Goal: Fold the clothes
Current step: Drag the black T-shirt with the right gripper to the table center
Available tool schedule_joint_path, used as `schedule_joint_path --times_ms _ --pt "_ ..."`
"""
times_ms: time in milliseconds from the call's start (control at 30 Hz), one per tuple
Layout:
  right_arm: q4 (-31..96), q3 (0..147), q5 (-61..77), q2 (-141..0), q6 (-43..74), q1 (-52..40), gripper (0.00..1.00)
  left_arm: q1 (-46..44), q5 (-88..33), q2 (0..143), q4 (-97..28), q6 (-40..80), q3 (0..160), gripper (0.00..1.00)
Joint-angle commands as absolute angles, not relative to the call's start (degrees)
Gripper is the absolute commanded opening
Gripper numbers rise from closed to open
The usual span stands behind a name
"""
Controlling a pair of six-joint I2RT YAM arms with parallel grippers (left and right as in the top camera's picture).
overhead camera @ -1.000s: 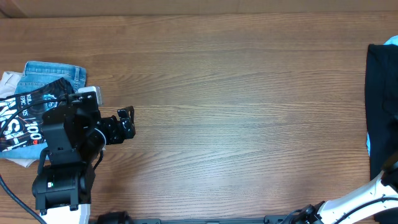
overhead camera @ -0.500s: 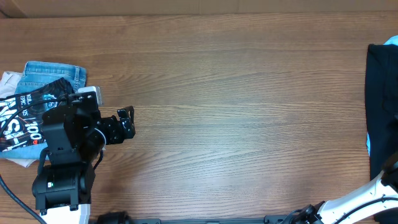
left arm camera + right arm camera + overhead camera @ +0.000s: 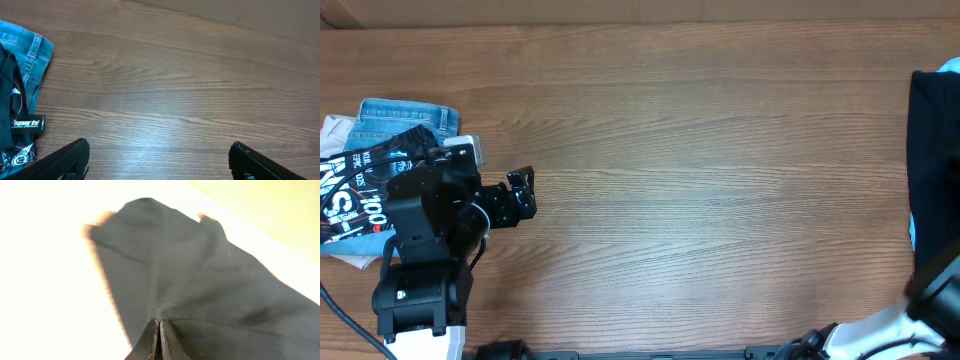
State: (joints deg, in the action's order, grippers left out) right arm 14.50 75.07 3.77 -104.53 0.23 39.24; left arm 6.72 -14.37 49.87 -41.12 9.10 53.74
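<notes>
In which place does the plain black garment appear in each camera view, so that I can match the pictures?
Overhead: the plain black garment lies at the far right edge, partly cut off.
Left wrist: not in it; the black cloth there bears lettering.
Right wrist: it fills the centre, pinched in the shut right claw at the bottom.
Shared landmark: the blue jeans link overhead and left wrist only.
</notes>
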Motion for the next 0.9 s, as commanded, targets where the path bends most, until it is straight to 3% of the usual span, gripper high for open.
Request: schedule_joint_path --times_ms 0,300,600,767,867 --pt "17.7 76.8 8.9 -99.1 -0.9 32.2 0.04 6.4 -14.5 50.5 -40.9 9.9 55.4 0.91" --pt "31.7 76.8 14.5 -98.1 -0.9 4.9 0.04 6.4 -14.5 52.8 -40.9 9.9 55.4 0.92" --pt "33.6 76.8 14.0 -98.0 -0.9 -21.8 0.04 6.4 -14.5 54.6 -40.9 9.8 55.4 0.91" --pt "34.3 76.8 8.2 -97.9 -0.8 -28.3 0.07 6.4 -14.5 54.7 -40.9 9.8 55.4 0.92" --pt "35.4 77.1 1.5 -96.4 3.2 -27.9 0.15 6.3 -14.7 54.7 -40.9 9.9 55.4 0.95"
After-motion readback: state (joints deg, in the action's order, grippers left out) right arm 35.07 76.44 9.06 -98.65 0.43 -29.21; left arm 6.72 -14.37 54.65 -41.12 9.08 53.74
